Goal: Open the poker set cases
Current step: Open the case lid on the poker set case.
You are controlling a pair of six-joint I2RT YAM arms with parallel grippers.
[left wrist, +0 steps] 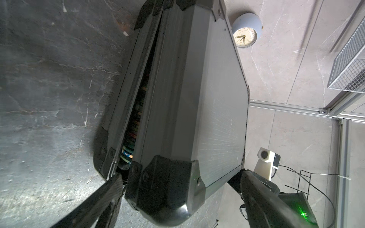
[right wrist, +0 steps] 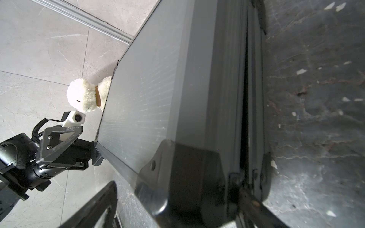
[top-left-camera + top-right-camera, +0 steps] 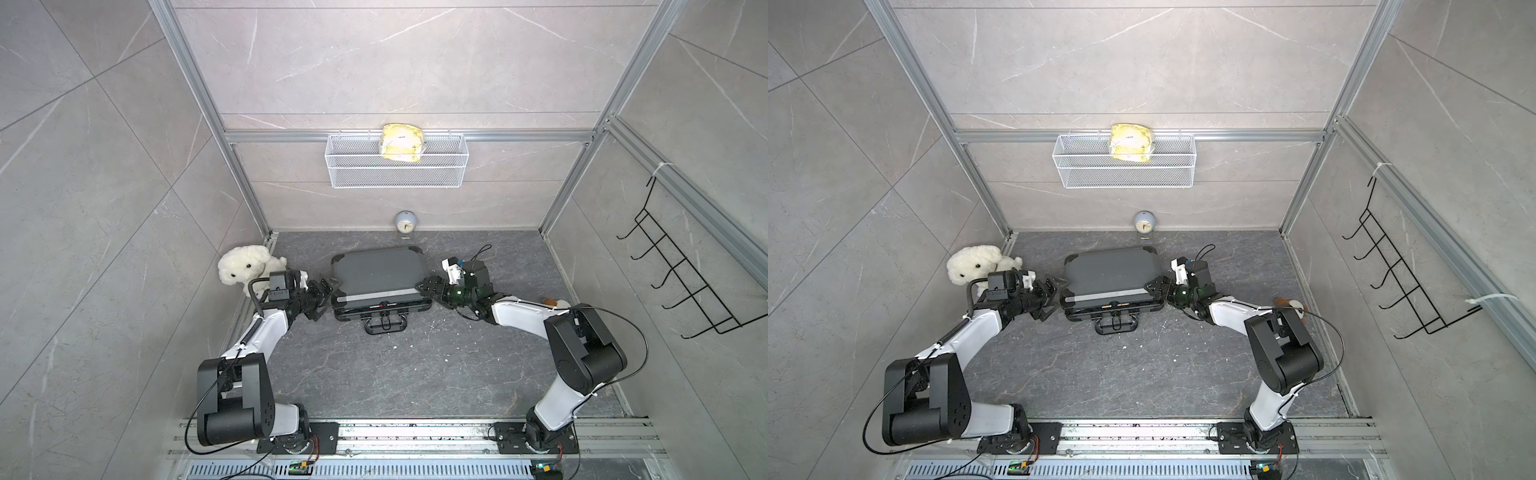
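The desk (image 3: 395, 374) is dark grey stone with white streaks. The case (image 3: 376, 276) lies flat in the middle of the desk, closer to the back edge, and its black handle (image 3: 384, 324) points to the front edge. The lid (image 1: 177, 88) is up just a crack along the front. A white wire basket (image 3: 395, 166) hangs on the back wall with a yellow bag (image 3: 402, 142) in it. A white toy dog (image 3: 241, 268) sits in the back left corner of the desk. The left end effector (image 3: 328, 291) is at the front left corner of the case. Its fingers are apart with the lid's corner between them, one at the crack and one over the top. They do not squeeze the lid. The right end effector (image 3: 424, 286) is at the front right corner. Its fingers are apart too. In the right wrist view one finger (image 2: 246, 197) sits at the crack and the other finger (image 2: 106, 197) stays off the lid. A small round clock (image 3: 405, 224) stands at the back edge, behind the case. In the left wrist view, bright chips (image 1: 128, 152) peek out of the crack.
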